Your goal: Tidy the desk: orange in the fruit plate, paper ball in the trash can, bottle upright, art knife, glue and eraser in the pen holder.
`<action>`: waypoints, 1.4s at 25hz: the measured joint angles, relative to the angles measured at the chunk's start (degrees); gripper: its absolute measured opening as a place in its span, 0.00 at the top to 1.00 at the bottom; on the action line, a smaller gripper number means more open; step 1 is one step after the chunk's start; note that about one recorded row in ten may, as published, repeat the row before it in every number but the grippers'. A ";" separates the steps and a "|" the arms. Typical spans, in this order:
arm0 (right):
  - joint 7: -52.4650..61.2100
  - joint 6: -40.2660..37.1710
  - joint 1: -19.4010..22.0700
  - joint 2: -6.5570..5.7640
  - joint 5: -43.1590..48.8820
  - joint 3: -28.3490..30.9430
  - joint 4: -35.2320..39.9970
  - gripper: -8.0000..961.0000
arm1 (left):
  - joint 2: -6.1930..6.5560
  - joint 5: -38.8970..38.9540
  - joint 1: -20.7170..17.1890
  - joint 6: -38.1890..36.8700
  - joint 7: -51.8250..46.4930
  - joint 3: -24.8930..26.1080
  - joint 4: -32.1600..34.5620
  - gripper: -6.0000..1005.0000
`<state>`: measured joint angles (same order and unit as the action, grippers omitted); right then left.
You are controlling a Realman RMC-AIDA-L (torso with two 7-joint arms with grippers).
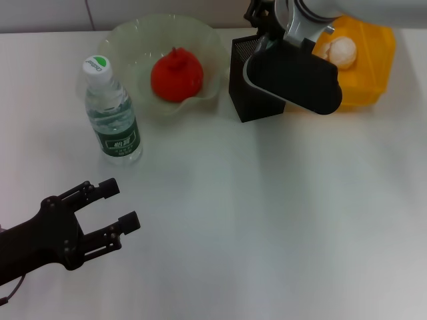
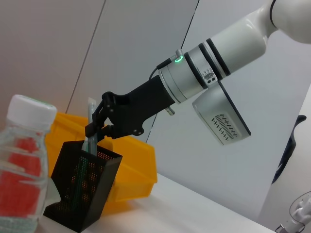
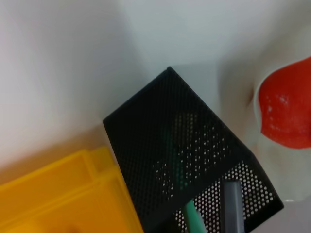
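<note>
The right gripper (image 2: 95, 130) is positioned directly over the open top of the black perforated metal pen holder (image 1: 252, 80), near the far edge of the white desk surface (image 1: 267, 213); seen from the left wrist, its dark fingers (image 2: 104, 114) are pressed together on a slender grey upright item, the art knife (image 2: 91, 121), whose lower length stands inside the holder. The right wrist view shows a grey shaft and a green stick (image 3: 194, 216) within the mesh walls; the green item cannot be identified with certainty. The left gripper (image 1: 110, 207) hovers near the front left corner of the desk, its two black fingers spread apart and holding nothing. The clear plastic water bottle with a white cap and green label (image 1: 111, 113) stands upright toward the far left of the desk, just beside the pale translucent scalloped fruit plate (image 1: 127, 40). The red-orange round fruit (image 1: 176, 75) lies in the centre of that plate, at the far edge. The yellow plastic bin serving as trash can (image 1: 370, 60) sits at the far right corner, touching or very nearly touching the pen holder, and the crumpled white paper ball (image 1: 340, 52) lies inside it, partly covered by the right arm's dark wrist housing.
</note>
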<state>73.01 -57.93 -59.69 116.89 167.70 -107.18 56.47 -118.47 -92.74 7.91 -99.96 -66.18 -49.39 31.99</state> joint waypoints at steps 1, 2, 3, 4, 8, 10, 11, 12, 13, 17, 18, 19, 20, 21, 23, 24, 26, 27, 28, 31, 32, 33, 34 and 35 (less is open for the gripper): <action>0.03 0.01 -0.02 0.05 0.00 -0.16 -0.04 0.85 | 0.00 0.00 0.00 0.00 0.00 0.00 0.00 0.20; 0.03 0.01 -0.02 0.05 0.00 -0.16 -0.04 0.85 | 0.00 0.00 0.00 0.00 0.00 0.00 0.00 0.20; 0.12 0.01 -0.06 0.13 0.00 -0.50 -0.06 0.85 | 0.00 0.00 0.00 0.01 0.00 0.00 0.00 0.20; 0.18 0.01 -0.07 0.21 0.00 -0.76 0.03 0.85 | 0.00 0.00 0.00 0.01 0.00 0.00 0.00 0.20; 0.29 0.00 -0.07 0.29 -0.01 -1.61 0.10 0.85 | 0.00 0.00 -0.08 0.34 0.06 0.00 -0.04 0.20; 0.74 -0.04 -0.06 0.33 -0.01 -1.94 0.09 0.85 | 0.01 0.01 -0.03 0.45 0.38 -0.01 -0.64 0.20; 1.27 -0.23 -0.05 0.34 -0.01 -2.03 0.17 0.85 | 0.03 0.04 0.00 0.45 0.55 -0.01 -0.84 0.20; 2.58 -0.68 -0.04 0.33 -0.01 -2.28 0.48 0.85 | 0.06 0.07 -0.03 0.46 0.66 -0.01 -0.93 0.20; 2.58 -0.68 -0.04 0.33 -0.01 -2.28 0.48 0.85 | 0.06 0.07 -0.03 0.46 0.66 -0.01 -0.93 0.20; 4.12 -0.90 0.11 0.10 -0.01 -2.88 0.63 0.83 | 0.08 0.22 -0.13 0.56 0.73 0.00 -1.20 0.20; 4.39 -0.82 0.16 0.03 -0.01 -2.99 0.62 0.80 | 0.09 0.23 -0.13 0.58 0.74 -0.01 -1.25 0.20; 4.39 -0.82 0.16 0.03 -0.01 -2.99 0.62 0.78 | 0.09 0.23 -0.13 0.58 0.74 -0.01 -1.25 0.20; 4.77 -0.81 0.25 -0.08 0.01 -3.21 0.80 0.75 | 0.09 0.25 -0.12 0.62 0.75 -0.01 -1.28 0.20; 4.77 -0.81 0.25 -0.08 0.01 -3.21 0.80 0.73 | 0.09 0.26 -0.10 0.64 0.75 -0.01 -1.29 0.20; 5.03 -1.27 0.36 -0.17 0.04 -3.38 1.40 0.68 | 0.09 0.28 0.01 0.64 0.76 -0.01 -1.31 0.20; 5.03 -1.27 0.36 -0.17 0.04 -3.38 1.40 0.66 | 0.09 0.28 0.01 0.64 0.76 -0.01 -1.31 0.20; 5.49 -1.51 0.43 -0.21 0.05 -3.40 1.93 0.63 | 0.09 0.29 0.05 0.65 0.77 -0.01 -1.32 0.20; 5.73 -1.57 0.45 -0.24 0.07 -3.39 2.20 0.61 | 0.09 0.29 0.05 0.65 0.77 -0.01 -1.32 0.20; 6.06 -1.63 0.60 -0.36 0.08 -2.90 2.88 0.60 | 0.09 0.29 0.10 0.65 0.78 -0.01 -1.32 0.20; 6.31 -1.84 0.96 -0.45 0.07 -1.40 4.49 0.55 | 0.09 0.29 0.10 0.65 0.79 0.00 -1.32 0.20; 6.36 -2.22 1.23 -0.47 0.03 -0.07 5.72 0.53 | 0.09 0.29 0.11 0.65 0.80 0.00 -1.32 0.20; 6.37 -2.72 1.54 -0.52 0.00 1.82 7.22 0.52 | 0.09 0.29 0.11 0.65 0.80 0.00 -1.32 0.20; 6.36 -3.64 2.03 -0.46 -0.11 4.53 9.22 0.50 | 0.09 0.29 0.11 0.65 0.80 0.00 -1.32 0.20; 6.32 -4.92 3.02 0.11 -0.24 10.48 13.07 0.50 | 0.24 0.30 0.23 0.38 0.87 -0.01 -1.28 0.20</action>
<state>79.33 -62.85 -56.67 117.00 167.45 -96.70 69.54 -118.24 -92.44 8.14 -99.58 -65.31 -49.40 30.71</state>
